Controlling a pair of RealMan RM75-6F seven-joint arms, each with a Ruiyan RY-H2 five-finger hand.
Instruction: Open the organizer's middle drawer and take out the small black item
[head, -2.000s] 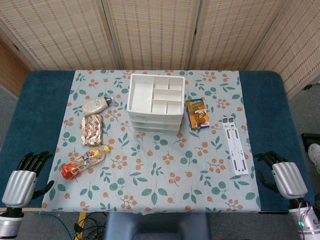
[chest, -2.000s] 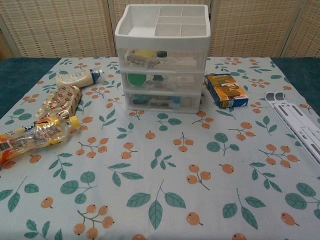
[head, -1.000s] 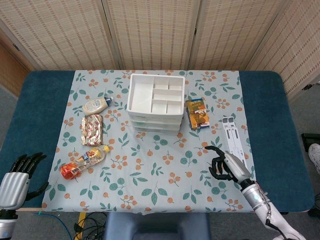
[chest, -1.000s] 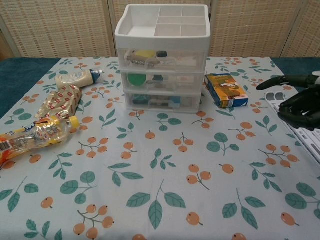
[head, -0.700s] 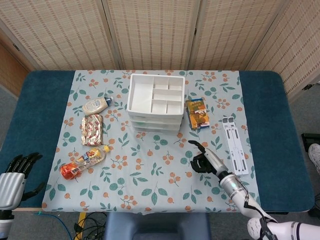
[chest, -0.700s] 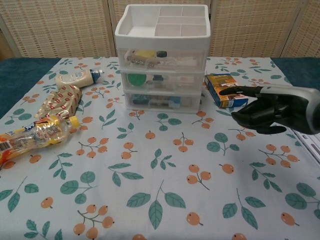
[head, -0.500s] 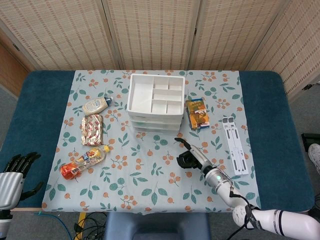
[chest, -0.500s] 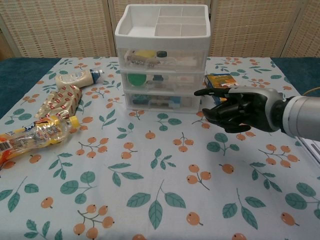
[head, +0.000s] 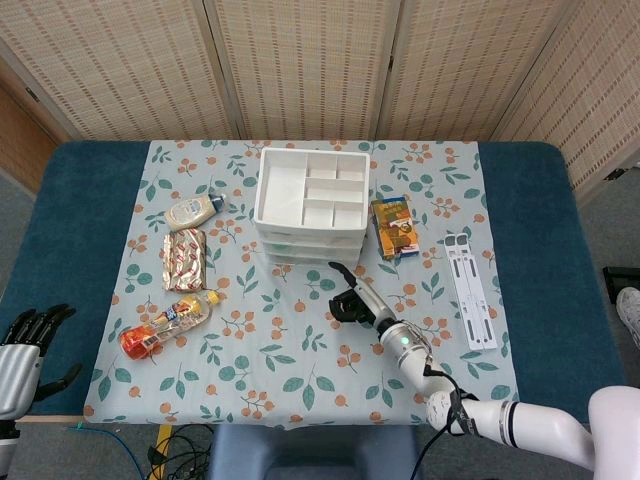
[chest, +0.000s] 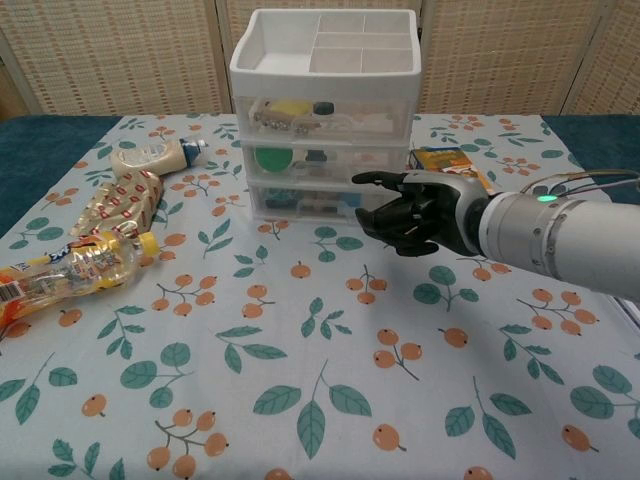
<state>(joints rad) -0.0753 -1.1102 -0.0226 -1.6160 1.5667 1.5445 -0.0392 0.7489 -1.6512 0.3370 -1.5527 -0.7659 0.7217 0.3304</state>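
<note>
The white three-drawer organizer (head: 308, 205) (chest: 325, 110) stands at the back centre with all drawers pushed in. Through the clear front of the middle drawer (chest: 325, 158) I see a green round piece (chest: 268, 157) and the small black item (chest: 316, 156). My right hand (head: 352, 298) (chest: 415, 212) hovers just in front of the organizer's right side at the height of the bottom drawer. It holds nothing, its fingers are loosely bent and its thumb points left. My left hand (head: 22, 345) hangs off the table's near left corner with fingers spread and nothing in it.
Left of the organizer lie a mayonnaise bottle (head: 193, 210) (chest: 150, 156), a red-and-white snack packet (head: 184, 258) (chest: 118, 203) and an orange drink bottle (head: 168, 325) (chest: 70, 270). An orange box (head: 394, 226) (chest: 440, 157) and a white flat stand (head: 470, 290) lie to the right.
My right hand has swept from the table's near right edge leftward and forward to the organizer's front. My left hand has hardly moved at the left edge.
</note>
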